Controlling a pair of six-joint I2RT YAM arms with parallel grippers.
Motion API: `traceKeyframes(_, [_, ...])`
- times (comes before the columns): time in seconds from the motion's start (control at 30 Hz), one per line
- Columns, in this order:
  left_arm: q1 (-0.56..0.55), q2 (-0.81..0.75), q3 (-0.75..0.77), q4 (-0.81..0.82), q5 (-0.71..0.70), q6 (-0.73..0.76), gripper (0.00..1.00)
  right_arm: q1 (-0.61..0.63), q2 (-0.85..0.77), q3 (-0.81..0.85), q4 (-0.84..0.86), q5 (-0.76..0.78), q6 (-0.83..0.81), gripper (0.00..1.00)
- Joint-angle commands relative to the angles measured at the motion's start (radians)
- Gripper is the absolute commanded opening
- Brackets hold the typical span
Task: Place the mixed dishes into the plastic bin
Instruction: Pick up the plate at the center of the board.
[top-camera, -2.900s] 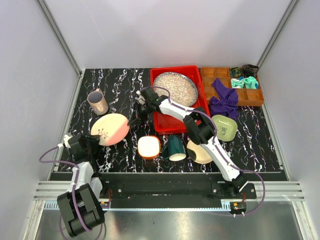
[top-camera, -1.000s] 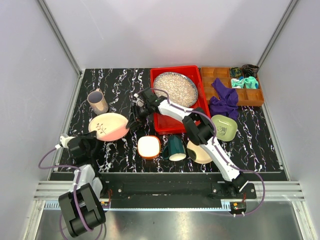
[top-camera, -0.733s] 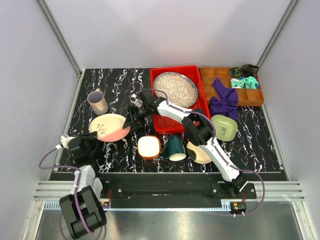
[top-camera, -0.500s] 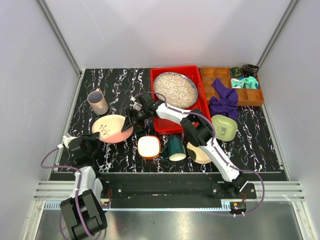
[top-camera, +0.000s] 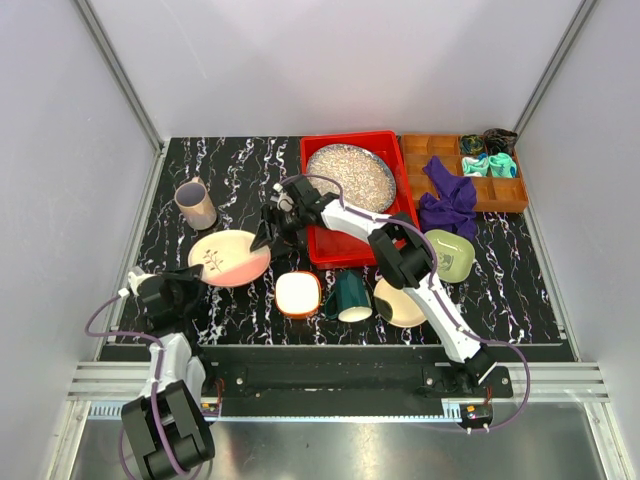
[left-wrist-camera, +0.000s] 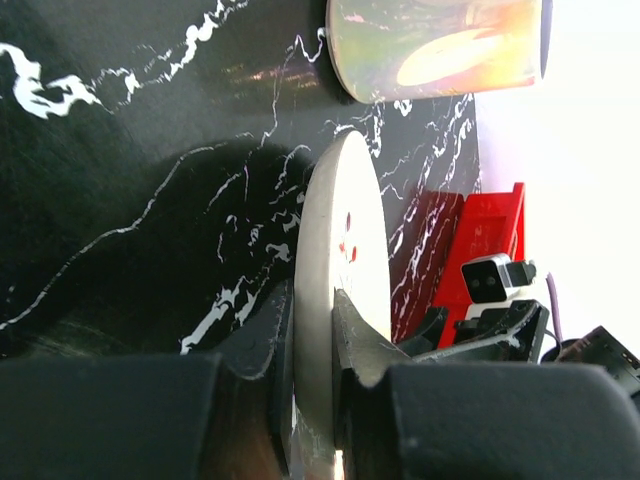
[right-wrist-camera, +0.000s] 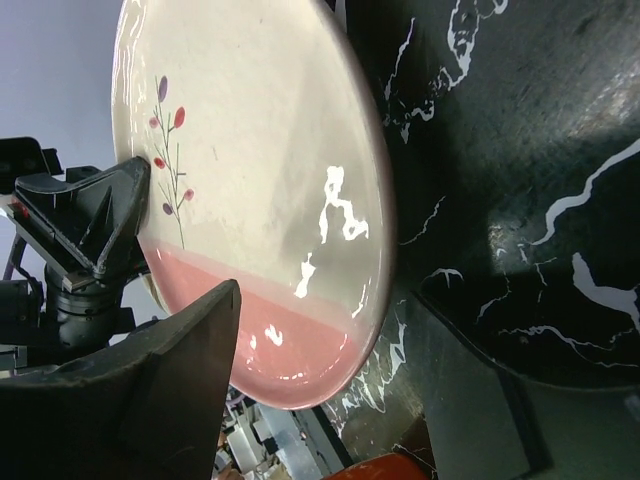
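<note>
**Item in hand:** the pink plate (top-camera: 229, 258), at the left of the table (top-camera: 240, 170), apart from the bin (top-camera: 312, 200) on its right; a grey plate (top-camera: 350, 178) already lies in the bin.

**Grippers:** the left gripper (top-camera: 186, 288) is clamped narrow on the near-left rim of the pink plate, one finger on each face; the right gripper (top-camera: 268, 236) stands wide at the far-right rim, holding nothing. In the right wrist view the rim appears to lie between its fingers, but contact cannot be confirmed.

**Handling:** glazed ceramic; stiff, fairly heavy for a rim pinch, slippery on the glaze; liable to chip or break if dropped or knocked against the bin wall. Take hold at the rim only; seat the fingers deep, one on each face; a shallow pinch would let the plate pivot and sag.

**Next move, as judged:** close the right gripper on the rim before the left one lets go; carry the plate right, over the bin wall; lower it flat onto the grey plate.

**Hazards:** the cup (top-camera: 195, 204) just beyond the plate on the far side; the bowl (top-camera: 298, 294) and mug (top-camera: 350, 295) near the path to the bin.
</note>
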Motion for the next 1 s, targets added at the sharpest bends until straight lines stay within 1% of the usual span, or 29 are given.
traceKeyframes(0.0, [-0.004,-0.055,0.009,0.143,0.080,-0.083,0.00,0.003,-0.057,0.017,0.022,0.024,-0.006,0.76])
traceKeyframes(0.37, [-0.003,-0.147,0.074,0.075,0.089,-0.081,0.00,-0.037,-0.080,0.082,0.022,0.031,-0.002,0.77])
traceKeyframes(0.57, [-0.001,-0.164,0.093,0.086,0.107,-0.100,0.00,-0.047,-0.111,0.131,0.019,0.030,0.000,0.78])
traceKeyframes(0.7, [-0.003,-0.158,0.111,0.104,0.129,-0.098,0.00,-0.053,-0.154,0.121,0.016,0.086,-0.029,0.78])
traceKeyframes(0.83, [-0.003,-0.136,0.169,0.107,0.170,-0.063,0.00,-0.057,-0.227,0.061,0.019,0.175,-0.064,0.78])
traceKeyframes(0.97, [-0.012,-0.150,0.212,0.104,0.184,-0.048,0.00,-0.065,-0.307,-0.014,0.042,0.272,-0.091,0.79])
